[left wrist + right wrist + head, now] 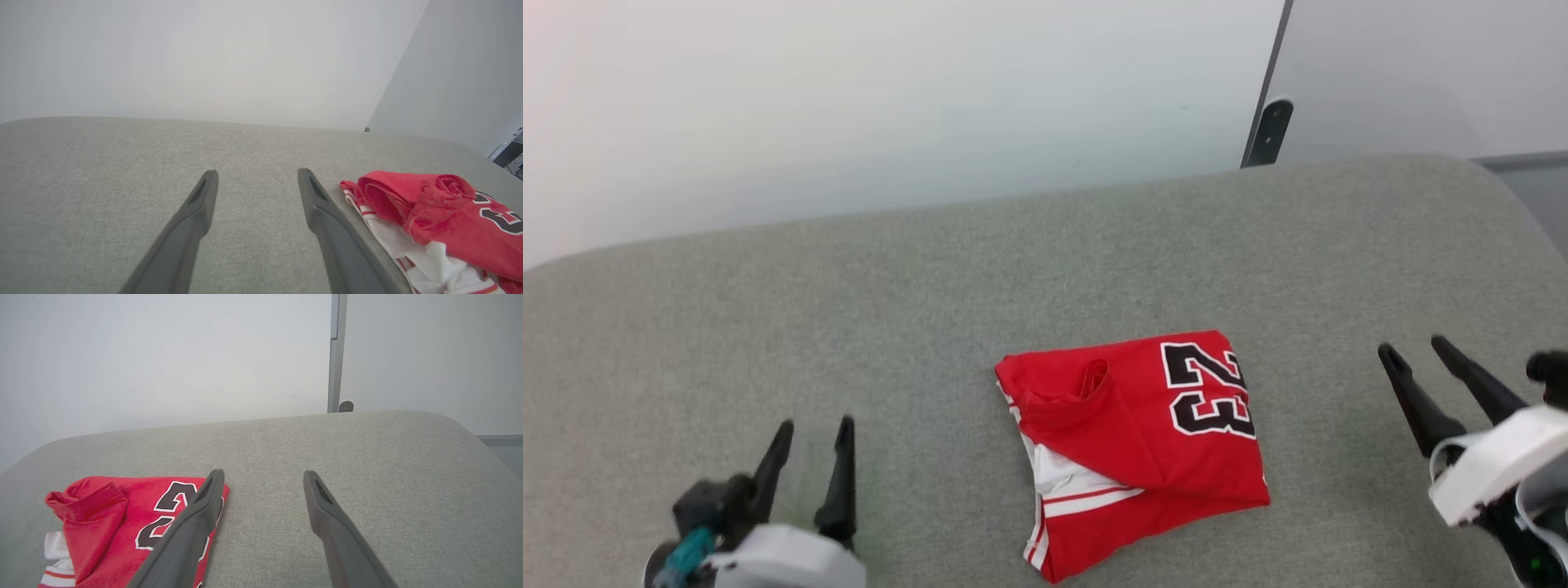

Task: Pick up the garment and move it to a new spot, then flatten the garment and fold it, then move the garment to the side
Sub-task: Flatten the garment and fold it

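Observation:
The garment (1135,445) is a red jersey with black white-outlined numerals, lying in a rough folded bundle on the grey cushion, its white lining and striped trim showing at the lower left. My left gripper (814,428) stands open at the lower left, well apart from it. My right gripper (1414,349) is open at the right edge, also clear of the cloth. In the left wrist view the garment (441,220) lies right of my open left gripper (257,175). In the right wrist view the garment (118,522) lies left of my open right gripper (263,475).
The grey upholstered cushion (849,310) spreads wide around the jersey, its rounded far edge against a pale wall (890,98). A dark vertical post (1267,122) stands behind the cushion at the upper right.

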You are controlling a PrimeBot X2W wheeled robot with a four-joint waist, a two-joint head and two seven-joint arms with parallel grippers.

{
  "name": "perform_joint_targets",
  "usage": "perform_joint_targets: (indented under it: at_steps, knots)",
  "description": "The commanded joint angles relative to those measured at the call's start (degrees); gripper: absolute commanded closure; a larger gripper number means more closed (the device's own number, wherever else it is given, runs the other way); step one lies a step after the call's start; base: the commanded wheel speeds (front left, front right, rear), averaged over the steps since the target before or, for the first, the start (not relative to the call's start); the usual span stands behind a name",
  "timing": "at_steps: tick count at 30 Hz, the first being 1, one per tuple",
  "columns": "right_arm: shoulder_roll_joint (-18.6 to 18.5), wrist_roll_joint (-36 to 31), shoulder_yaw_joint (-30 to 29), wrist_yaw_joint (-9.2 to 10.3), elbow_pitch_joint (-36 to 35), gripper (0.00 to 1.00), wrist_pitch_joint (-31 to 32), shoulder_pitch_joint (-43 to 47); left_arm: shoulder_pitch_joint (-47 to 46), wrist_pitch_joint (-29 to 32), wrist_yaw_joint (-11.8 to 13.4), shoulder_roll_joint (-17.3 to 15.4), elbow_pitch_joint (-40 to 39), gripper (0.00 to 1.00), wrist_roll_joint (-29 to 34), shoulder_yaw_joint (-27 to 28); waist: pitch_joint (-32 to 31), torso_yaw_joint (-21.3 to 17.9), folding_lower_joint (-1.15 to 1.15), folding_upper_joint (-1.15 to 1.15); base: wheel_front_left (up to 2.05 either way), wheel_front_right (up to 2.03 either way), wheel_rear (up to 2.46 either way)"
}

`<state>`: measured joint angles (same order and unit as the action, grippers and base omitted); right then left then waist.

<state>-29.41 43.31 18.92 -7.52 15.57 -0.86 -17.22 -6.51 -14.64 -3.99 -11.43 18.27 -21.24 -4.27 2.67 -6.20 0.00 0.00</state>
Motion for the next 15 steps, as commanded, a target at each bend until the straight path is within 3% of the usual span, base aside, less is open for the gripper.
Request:
perform_joint_targets:
  at_steps: [1, 15]
  knots:
    - [0.1, -0.5, -0.7, 0.07, -0.5, 0.0, -0.9, 2.0, 2.1, -0.3, 0.6, -0.5, -1.2, 0.0, 0.1, 0.6, -1.6, -0.6, 0.0, 0.0, 0.0, 0.0, 0.0]
    - [2.3, -4.2, -7.9, 0.07, -7.2, 0.0, -1.8, 13.6, 18.0, 0.3, 5.1, 1.0, -15.3, 0.0, 0.5, 1.9, -4.1, 1.0, 0.0, 0.0, 0.0, 0.0, 0.0]
